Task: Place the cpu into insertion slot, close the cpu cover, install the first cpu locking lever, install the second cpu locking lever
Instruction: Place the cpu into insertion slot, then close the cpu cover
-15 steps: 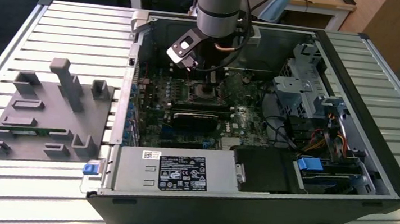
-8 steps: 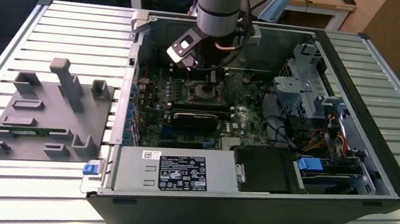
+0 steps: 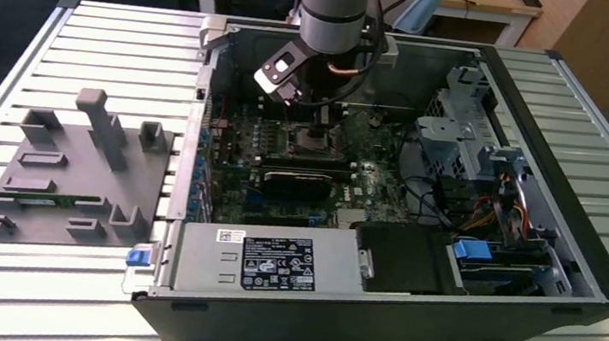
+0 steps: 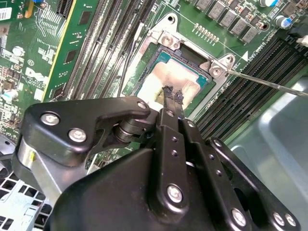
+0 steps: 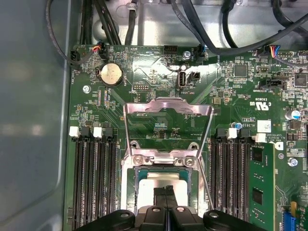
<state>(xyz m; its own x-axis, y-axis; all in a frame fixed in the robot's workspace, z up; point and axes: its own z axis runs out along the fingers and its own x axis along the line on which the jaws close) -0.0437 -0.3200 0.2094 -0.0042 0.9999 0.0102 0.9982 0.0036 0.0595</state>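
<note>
One open computer case lies on a slatted table, and the arm reaches down into it. Both wrist views show the green circuit board. The gripper hangs low over the insertion slot, jaws closed together with nothing between them. The cpu cover stands open, tilted up off the slot's hinged edge. The cpu sits flat inside the slot, directly under the fingertips; contact cannot be told.
</note>
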